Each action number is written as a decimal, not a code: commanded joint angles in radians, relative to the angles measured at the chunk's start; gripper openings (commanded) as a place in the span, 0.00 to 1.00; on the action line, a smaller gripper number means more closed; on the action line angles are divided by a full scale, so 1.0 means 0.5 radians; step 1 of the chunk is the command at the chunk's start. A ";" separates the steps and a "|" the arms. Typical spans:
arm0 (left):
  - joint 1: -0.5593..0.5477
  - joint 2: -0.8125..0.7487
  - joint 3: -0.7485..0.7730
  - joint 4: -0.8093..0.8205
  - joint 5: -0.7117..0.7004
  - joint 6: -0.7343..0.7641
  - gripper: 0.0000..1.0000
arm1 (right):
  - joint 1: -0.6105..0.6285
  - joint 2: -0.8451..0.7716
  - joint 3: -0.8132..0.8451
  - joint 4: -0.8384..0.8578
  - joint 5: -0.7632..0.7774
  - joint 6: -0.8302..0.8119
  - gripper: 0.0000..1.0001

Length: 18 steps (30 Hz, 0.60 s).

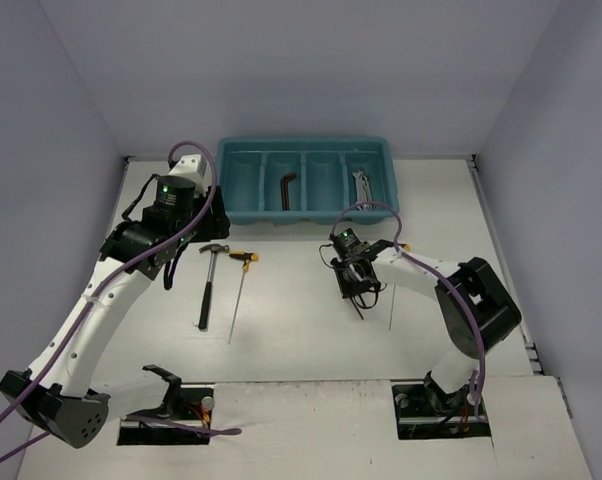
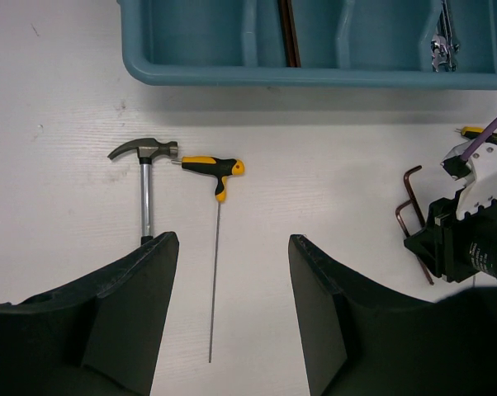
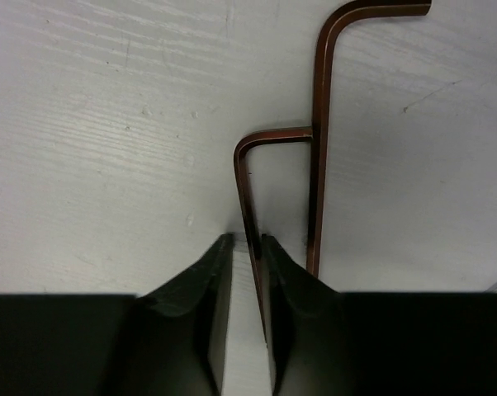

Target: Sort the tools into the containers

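A: What's biggest out there?
B: The white table (image 1: 311,330), with the teal tray (image 1: 241,213) at its far edge.
A: And the arms?
B: The left gripper (image 2: 232,247) hangs half open and holds nothing. The right gripper (image 3: 244,243) is pinched almost closed.
A: The tools?
B: The hammer (image 2: 145,151) lies on the table below the left gripper, with the T-handle driver (image 2: 215,169) just beside its head. The right gripper is closing on the shaft of the smaller hex key (image 3: 269,136), which touches a longer hex key (image 3: 317,148) on the table.
A: Anything sorted?
B: Another hex key (image 1: 288,190) lies in the second compartment from the left. A wrench (image 1: 362,187) lies in the rightmost.
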 commanded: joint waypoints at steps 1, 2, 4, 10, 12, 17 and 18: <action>0.017 -0.076 0.030 0.062 -0.020 0.013 0.53 | 0.113 0.116 -0.058 -0.023 0.040 0.101 0.09; 0.017 -0.080 0.028 0.057 -0.019 0.011 0.53 | 0.153 0.121 -0.047 -0.024 0.049 0.118 0.04; 0.015 -0.093 0.023 0.047 -0.026 0.011 0.53 | 0.242 0.127 0.001 -0.028 0.098 0.159 0.00; 0.014 -0.153 0.028 0.002 -0.070 0.038 0.53 | 0.434 0.016 0.412 -0.118 0.119 0.241 0.00; 0.014 -0.185 0.017 -0.026 -0.101 0.058 0.53 | 0.443 -0.022 0.617 -0.145 0.147 0.255 0.00; 0.018 -0.279 -0.066 -0.100 -0.162 0.078 0.53 | 0.400 0.069 1.254 -0.150 0.241 0.218 0.00; 0.021 -0.306 -0.098 -0.111 -0.166 0.074 0.53 | 0.375 0.127 1.399 -0.151 0.234 0.206 0.00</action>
